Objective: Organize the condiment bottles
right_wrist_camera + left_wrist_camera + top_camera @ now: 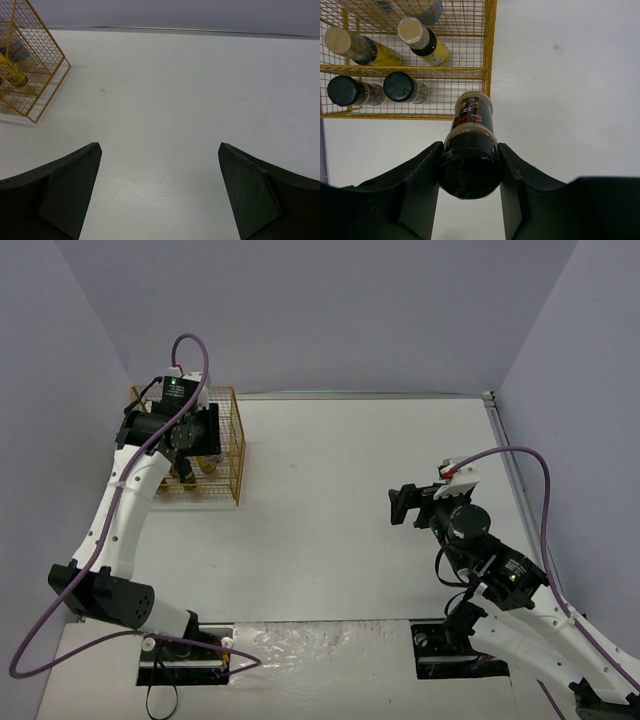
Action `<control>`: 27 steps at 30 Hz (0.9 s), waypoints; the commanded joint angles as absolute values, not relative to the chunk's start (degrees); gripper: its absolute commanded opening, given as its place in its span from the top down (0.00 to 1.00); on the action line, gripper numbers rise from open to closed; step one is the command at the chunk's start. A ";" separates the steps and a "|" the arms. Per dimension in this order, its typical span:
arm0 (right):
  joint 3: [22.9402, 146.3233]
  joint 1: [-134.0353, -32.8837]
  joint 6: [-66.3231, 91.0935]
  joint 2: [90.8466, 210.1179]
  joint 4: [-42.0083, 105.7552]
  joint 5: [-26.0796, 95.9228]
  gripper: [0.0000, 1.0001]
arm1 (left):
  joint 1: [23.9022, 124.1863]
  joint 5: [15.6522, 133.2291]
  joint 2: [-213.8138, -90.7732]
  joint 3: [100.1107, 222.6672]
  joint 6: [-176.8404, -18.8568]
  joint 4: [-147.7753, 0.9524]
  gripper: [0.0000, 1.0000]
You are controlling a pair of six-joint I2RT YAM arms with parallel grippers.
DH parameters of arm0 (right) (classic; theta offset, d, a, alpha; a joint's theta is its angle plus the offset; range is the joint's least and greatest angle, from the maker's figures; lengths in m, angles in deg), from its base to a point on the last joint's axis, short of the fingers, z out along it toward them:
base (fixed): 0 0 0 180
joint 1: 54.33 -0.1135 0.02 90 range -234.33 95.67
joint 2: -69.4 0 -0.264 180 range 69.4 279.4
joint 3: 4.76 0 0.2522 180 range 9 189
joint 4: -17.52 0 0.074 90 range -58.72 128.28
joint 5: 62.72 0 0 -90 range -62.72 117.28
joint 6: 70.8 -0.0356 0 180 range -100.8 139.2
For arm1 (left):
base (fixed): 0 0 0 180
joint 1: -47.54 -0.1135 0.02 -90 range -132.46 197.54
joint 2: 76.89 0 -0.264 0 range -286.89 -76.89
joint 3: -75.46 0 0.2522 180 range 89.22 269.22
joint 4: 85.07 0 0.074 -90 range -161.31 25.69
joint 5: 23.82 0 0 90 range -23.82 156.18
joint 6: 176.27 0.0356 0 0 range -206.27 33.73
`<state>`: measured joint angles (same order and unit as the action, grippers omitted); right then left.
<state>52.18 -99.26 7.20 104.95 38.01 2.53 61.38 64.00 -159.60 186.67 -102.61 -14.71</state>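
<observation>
When reading from the left, start at the wire basket (489, 50) on the far-left part of the worktop (570, 75). Inside, in the farther row: two slim yellow bottles (357, 46). In the nearer row: two black-lidded jars (345, 91) side by side, with a gap judged free at the right end of that row.

Next, check the left claw (470, 167): pinching the third black-lidded jar (471, 125) by its lid, one finger on each side. Note the long axis: lid toward the wrist, base pointing down at the basket's right wall, level with the nearer row. Cannot tell whether the base sits inside the wire or just outside it. Judged requirement: shift slightly left before lowering, keeping the axis upright.

Far to the right, find the right claw (160, 190): spread wide, holding nothing, above bare worktop, well apart from the basket. Treat the left arm as the nearer one.
</observation>
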 commanded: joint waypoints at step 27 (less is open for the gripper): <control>51.53 -98.82 6.28 105.41 34.35 3.12 0.00 | 55.19 65.45 -172.12 176.34 -103.96 -28.98 0.87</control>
